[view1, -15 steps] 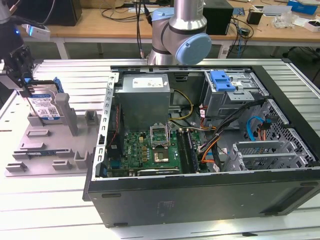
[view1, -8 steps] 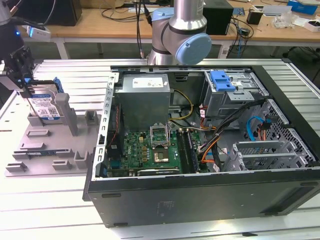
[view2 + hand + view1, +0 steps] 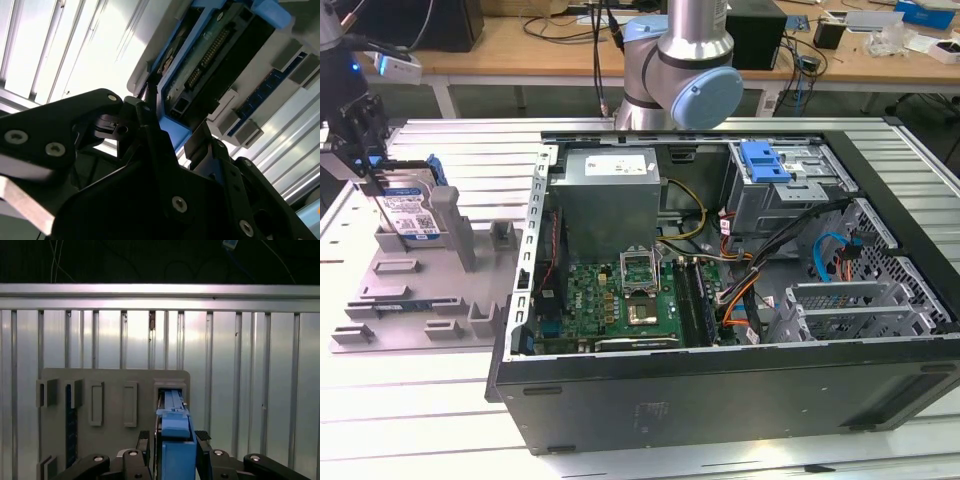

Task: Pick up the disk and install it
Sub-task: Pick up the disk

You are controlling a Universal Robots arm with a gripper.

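- Gripper (image 3: 173, 436) astride the upper edge of the disk (image 3: 175, 452), a black jaw on each flank of the blue carrier frame; whether it has clamped on the frame or stands loose around it, I cannot tell
- In the second wrist view the gripper (image 3: 175, 116) sits at the connector end of the disk (image 3: 210, 55), where a row of pins and a small socket show between the blue rails
- Disk (image 3: 412, 212) standing on edge in a slot of the grey fixture plate (image 3: 420, 300), its white-and-blue label facing the exterior camera, with the gripper (image 3: 367, 165) at its top corner towards the exterior view's left
- A grey post (image 3: 451, 225) of the fixture stands just beside the disk on the exterior view's right
- In the first wrist view, the fixture plate (image 3: 115, 385) carries several other narrow rectangular slots alongside the one that holds the disk
- Fixture plate lying flat on the ribbed aluminium table (image 3: 440, 400)
- On the same table, towards the exterior view's right and well apart from the disk, an open computer case (image 3: 720, 395) lies on its side
- Inside the case: a grey power supply (image 3: 610, 190), a green motherboard (image 3: 620, 290) and bundled cables (image 3: 740, 280)
- A blue bracket (image 3: 765, 160) sits on top of the metal drive cage (image 3: 800, 195) at the far corner of the case
- Arm (image 3: 680, 70), silver with a pale blue joint cap, rising behind the case
- Wooden bench (image 3: 520, 40) with loose wires running along the background
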